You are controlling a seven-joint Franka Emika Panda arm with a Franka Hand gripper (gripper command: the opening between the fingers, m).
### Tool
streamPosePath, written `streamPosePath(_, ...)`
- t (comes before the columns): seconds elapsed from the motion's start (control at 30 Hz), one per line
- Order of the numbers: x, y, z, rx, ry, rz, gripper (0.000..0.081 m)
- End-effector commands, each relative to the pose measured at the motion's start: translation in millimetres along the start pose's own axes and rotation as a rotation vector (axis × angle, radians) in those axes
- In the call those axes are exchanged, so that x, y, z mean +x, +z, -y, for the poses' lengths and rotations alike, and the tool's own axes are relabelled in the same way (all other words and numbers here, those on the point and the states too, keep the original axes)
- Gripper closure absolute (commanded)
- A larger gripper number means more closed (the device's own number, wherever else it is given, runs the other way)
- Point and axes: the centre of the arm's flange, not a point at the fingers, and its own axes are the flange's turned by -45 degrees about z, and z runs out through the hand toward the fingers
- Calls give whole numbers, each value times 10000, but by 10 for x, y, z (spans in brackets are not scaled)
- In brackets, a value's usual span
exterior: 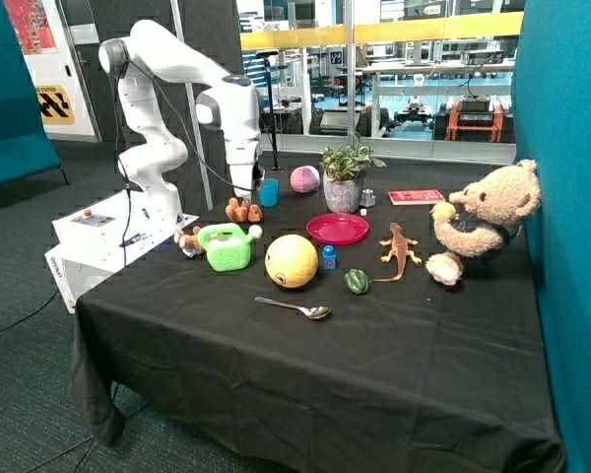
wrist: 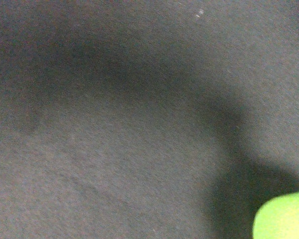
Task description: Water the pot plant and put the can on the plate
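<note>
Your white Franka arm folds down behind the table, its gripper (exterior: 244, 193) low near the blue cup (exterior: 268, 191); finger state can't be told. One bright green plastic watering can (exterior: 227, 246) stands beside the yellow ball (exterior: 292, 260); one magenta plate (exterior: 337, 229) lies empty before one potted plant (exterior: 345, 175). The wrist view shows black cloth (wrist: 114, 149) and a green corner, probably the can.

The white arm rises from its base, folds at the elbow and drops its forearm straight down. Its claw (exterior: 244, 194) hangs low, about a hand's length above the worktop (exterior: 276, 345), holding nothing.
</note>
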Motion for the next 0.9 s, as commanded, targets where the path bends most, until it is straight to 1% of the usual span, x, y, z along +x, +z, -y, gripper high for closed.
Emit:
streamPosePath(0.0,-144,8,-182,-11,413,1,291)
streamPosePath(0.2,-204,14,-242,-11,574,1,254)
streamPosePath(0.27,-223,23,-266,-11,599,1,329)
streamPosePath(0.3,-235,28,-283,-11,655,1,338)
streamPosePath(0.57,-323,97,-425,-11,966,1,317)
streamPosePath(0.7,-365,148,-467,-11,1036,1,340)
streamPosePath(0.73,-372,157,-472,-11,1048,1,328)
streamPosePath(0.87,-410,225,-479,-11,1054,1,336)
